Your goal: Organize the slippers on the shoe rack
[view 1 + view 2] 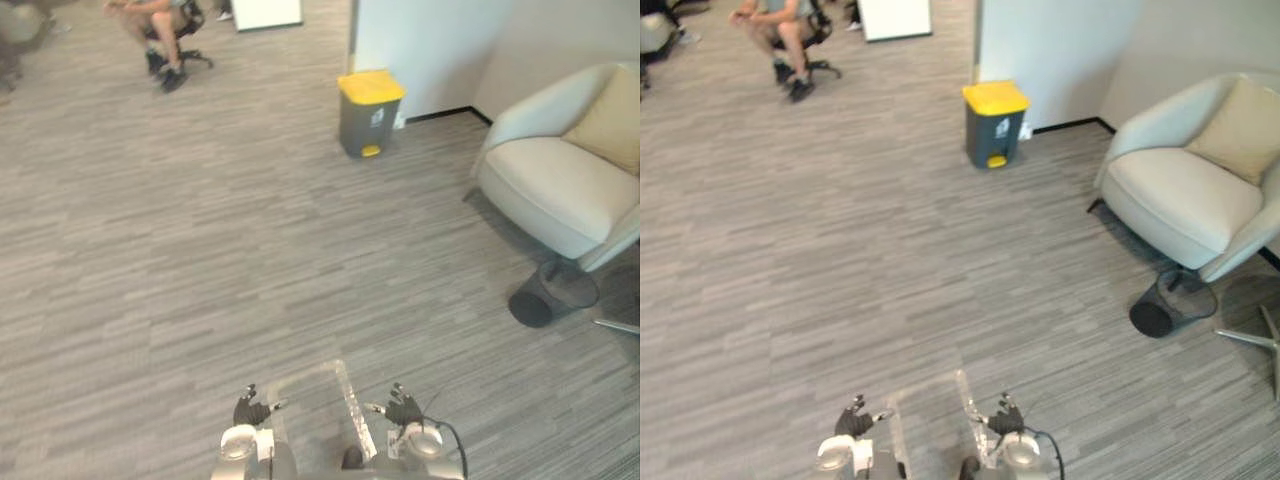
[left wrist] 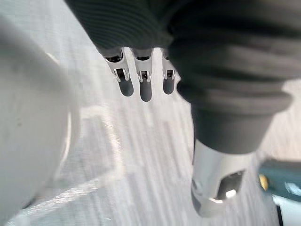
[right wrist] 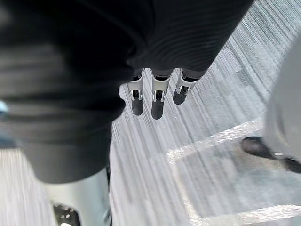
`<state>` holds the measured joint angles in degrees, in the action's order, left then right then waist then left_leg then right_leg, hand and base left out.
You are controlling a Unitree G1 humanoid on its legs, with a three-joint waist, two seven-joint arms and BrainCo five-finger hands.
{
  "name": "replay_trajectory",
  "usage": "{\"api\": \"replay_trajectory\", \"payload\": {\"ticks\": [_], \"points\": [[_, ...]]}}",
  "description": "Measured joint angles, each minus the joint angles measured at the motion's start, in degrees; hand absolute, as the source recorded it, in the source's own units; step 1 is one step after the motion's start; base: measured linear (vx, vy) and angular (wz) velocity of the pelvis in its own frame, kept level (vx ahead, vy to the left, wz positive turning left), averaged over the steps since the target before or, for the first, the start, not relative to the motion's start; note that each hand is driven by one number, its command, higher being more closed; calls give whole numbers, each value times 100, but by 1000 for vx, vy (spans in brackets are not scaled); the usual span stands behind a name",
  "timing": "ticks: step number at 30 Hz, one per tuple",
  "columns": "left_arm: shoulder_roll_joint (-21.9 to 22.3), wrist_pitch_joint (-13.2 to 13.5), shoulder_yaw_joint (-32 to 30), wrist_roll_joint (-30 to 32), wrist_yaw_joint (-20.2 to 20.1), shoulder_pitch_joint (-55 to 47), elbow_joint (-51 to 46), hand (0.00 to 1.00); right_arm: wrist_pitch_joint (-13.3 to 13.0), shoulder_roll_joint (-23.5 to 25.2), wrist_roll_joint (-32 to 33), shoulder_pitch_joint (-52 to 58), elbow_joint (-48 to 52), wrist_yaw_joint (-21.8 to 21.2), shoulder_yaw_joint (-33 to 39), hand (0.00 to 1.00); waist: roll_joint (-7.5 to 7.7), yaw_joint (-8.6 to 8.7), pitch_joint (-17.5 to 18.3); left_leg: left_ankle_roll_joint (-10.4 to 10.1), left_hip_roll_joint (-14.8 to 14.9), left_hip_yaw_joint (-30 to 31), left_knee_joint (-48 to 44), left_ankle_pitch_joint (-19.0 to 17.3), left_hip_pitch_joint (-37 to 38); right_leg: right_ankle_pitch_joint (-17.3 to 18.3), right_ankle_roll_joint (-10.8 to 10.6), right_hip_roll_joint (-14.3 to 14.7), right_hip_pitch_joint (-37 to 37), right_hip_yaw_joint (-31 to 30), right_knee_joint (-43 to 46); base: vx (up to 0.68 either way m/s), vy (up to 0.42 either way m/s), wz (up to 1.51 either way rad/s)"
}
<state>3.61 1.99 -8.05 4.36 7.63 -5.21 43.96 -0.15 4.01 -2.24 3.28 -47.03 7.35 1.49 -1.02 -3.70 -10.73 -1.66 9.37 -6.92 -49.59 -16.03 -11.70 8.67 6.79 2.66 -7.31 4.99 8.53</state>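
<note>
My left hand [image 1: 252, 409] hangs low at the bottom of the eye views, and my right hand [image 1: 402, 408] hangs beside it. In the left wrist view its fingers [image 2: 145, 82] point down at a slant over the grey floor, holding nothing. In the right wrist view the right hand's fingers [image 3: 157, 96] hang relaxed and straight above the floor, also with nothing in them. My clear plastic frame shows against the floor between the two hands.
A grey bin with a yellow lid [image 1: 369, 110] stands by the white wall ahead. A cream armchair [image 1: 565, 165] sits at the right, with a black wire wastebasket [image 1: 548, 295] standing upright before it. A person on an office chair [image 1: 165, 30] sits far left.
</note>
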Motion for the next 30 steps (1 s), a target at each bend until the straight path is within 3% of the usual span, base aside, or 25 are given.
{"api": "replay_trajectory", "payload": {"ticks": [3, 4, 5, 7, 8, 9, 11, 12, 13, 14, 17, 18, 20, 22, 25, 27, 28, 30], "points": [[1, 26, 3, 0, -11, 2, -3, 0, 2, 0, 3, -3, -15, 5, 18, 0, 32, -24, 7, -99, -634, 1151, 1841, -6, -59, 162, -258, -165, -77, -622, 10, 313, 244, -112], [0, 22, 10, -2, -8, -11, 35, 0, 0, -8, 4, 10, -27, 7, 24, 0, -25, -27, 58, -115, -770, 1701, 2491, 185, -28, 257, -411, -152, -75, -869, 19, 256, 300, -117], [-1, 21, 18, -10, -15, -50, 119, 0, -6, -25, 3, 22, -107, 7, 27, 0, -161, -24, 134, -170, -706, 1957, 2736, 585, -16, 352, -537, -48, -67, -1067, 32, 379, 444, -143], [-111, 20, -228, -43, 4, -25, 162, 0, 38, -12, 5, 112, -328, -11, -127, 0, 204, -132, 353, -106, -831, 1257, 2813, 609, 154, 499, -735, -387, 31, -1597, 179, 392, 427, -140], [-143, 24, -227, -56, 2, -7, 168, 0, 41, -13, 5, 135, -328, -7, -127, 0, 310, -159, 405, -44, -883, 1095, 2855, 561, 213, 513, -771, -488, 91, -1706, 245, 246, 255, -109], [-161, 13, -223, -59, 1, -2, 193, 0, 41, -13, 5, 140, -327, -2, -117, 0, 363, -144, 437, 53, -882, 831, 2932, 497, 337, 495, -838, -565, 187, -1725, 421, 204, 216, -100], [-157, 10, -227, -66, 1, -2, 234, 0, 39, -13, 4, 127, -325, -13, -127, 0, 328, -200, 414, 130, -795, 344, 3202, 463, 754, 454, -949, -623, 451, -1494, 1081, 169, 183, -120], [-152, 8, -227, -74, 2, -11, 241, 0, 39, -13, 4, 110, -325, -23, -170, 0, 303, -251, 399, 142, -763, 73, 3359, 467, 1000, 467, -1047, -693, 633, -1246, 1466, 127, 143, -135], [-140, 6, -224, -112, 3, -18, 285, 0, 38, -14, 1, 106, -325, -36, -174, 0, 279, -258, 403, 149, -763, -178, 3506, 471, 1232, 508, -1114, -876, 770, -621, 1748, 143, 136, -126], [-115, 8, -223, -117, 4, -8, 345, 0, 37, -16, -8, 115, -354, -49, -163, 0, 252, -200, 415, 150, -731, -408, 3626, 472, 1396, 489, -1079, -1109, 790, 379, 1658, 115, 88, -96], [-151, 21, -199, -121, 3, 40, 476, 0, 13, -34, -28, 60, -480, -51, -101, 0, 240, -191, 424, 147, -664, -694, 3786, 473, 1518, 215, -857, -1133, 729, 1503, 854, 101, -5, -67], [-189, 13, -134, -122, 2, 79, 577, 0, -8, -37, -56, -6, -676, -47, 9, 0, 236, -177, 450, 117, -675, -693, 3857, 491, 1544, 164, -850, -1025, 608, 1427, 565, 116, -105, -73], [-229, 2, 23, -120, -5, 139, 761, 0, -34, -151, -134, -144, -849, -34, 70, 0, 38, -70, 402, 114, -596, -657, 3825, 493, 1586, -46, -815, -844, 401, 1292, 124, 72, -93, -41], [-219, 4, 76, -116, -7, 149, 786, 0, -54, -220, -176, -153, -871, -35, 121, 0, -3, -2, 379, 105, -554, -644, 3593, 485, 1565, -121, -795, -781, 205, 1276, -128, 55, -90, -10], [-174, 5, 17, -113, -10, 161, 644, 0, -66, -211, -175, -107, -816, -9, 280, 0, -18, -30, 272, -32, -247, -521, 1925, 399, 1007, -154, -758, -641, -85, 1125, -393, 1, -73, -19], [-119, 9, -33, -115, -7, 94, 434, 0, -64, -230, -158, -92, -765, 7, 276, 0, -177, -146, 195, -18, 62, -366, 689, 494, 519, -42, -632, -426, -88, 724, -298, -19, 7, -86], [-103, 5, -116, -113, -7, 79, 430, 0, -61, -226, -150, -117, -755, 14, 277, 0, -139, -214, 193, 2, 15, -169, 551, 401, 457, -2, -590, -441, -81, 599, -255, 44, 67, -103], [-53, 3, -182, -113, -1, 50, 358, 0, -51, -229, -100, -93, -666, 57, 285, 0, -96, -216, 173, -31, -414, 475, 1182, -52, 456, 35, -608, -519, 29, 259, -161, 66, 83, -72]]}}
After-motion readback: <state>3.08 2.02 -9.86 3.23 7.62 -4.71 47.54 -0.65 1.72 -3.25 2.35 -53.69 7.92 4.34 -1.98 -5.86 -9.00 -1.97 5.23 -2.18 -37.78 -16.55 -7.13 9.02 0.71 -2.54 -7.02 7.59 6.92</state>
